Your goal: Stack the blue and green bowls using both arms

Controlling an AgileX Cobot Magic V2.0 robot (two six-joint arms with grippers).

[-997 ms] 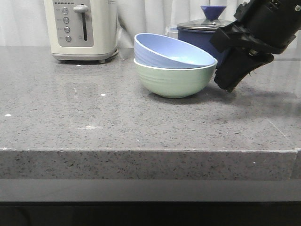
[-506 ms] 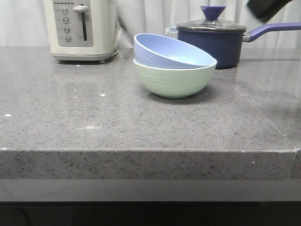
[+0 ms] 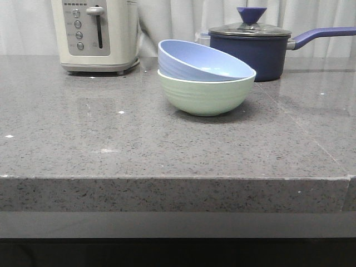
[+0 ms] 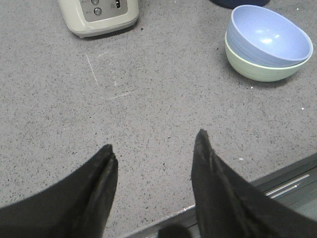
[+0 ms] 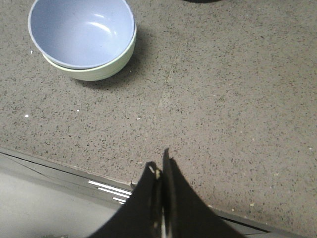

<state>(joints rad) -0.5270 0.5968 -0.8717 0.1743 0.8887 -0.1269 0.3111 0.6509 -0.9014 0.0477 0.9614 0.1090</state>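
Note:
The blue bowl (image 3: 200, 60) sits tilted inside the green bowl (image 3: 207, 96) on the grey counter, in the middle of the front view. Both bowls also show in the left wrist view, blue bowl (image 4: 267, 34) in green bowl (image 4: 257, 72), and in the right wrist view, blue bowl (image 5: 79, 29) in green bowl (image 5: 94, 72). My left gripper (image 4: 155, 146) is open and empty, high above the counter's front edge, well away from the bowls. My right gripper (image 5: 159, 162) is shut and empty, above the counter's front edge. Neither arm shows in the front view.
A cream toaster (image 3: 95, 34) stands at the back left. A dark navy lidded saucepan (image 3: 250, 47) stands behind the bowls, its handle (image 3: 322, 35) pointing right. The counter's front edge (image 3: 178, 179) runs across the front view.
My right arm, which was beside the bowls' right side a second ago, has lifted up and away and left the front view. The bowls have not moved.

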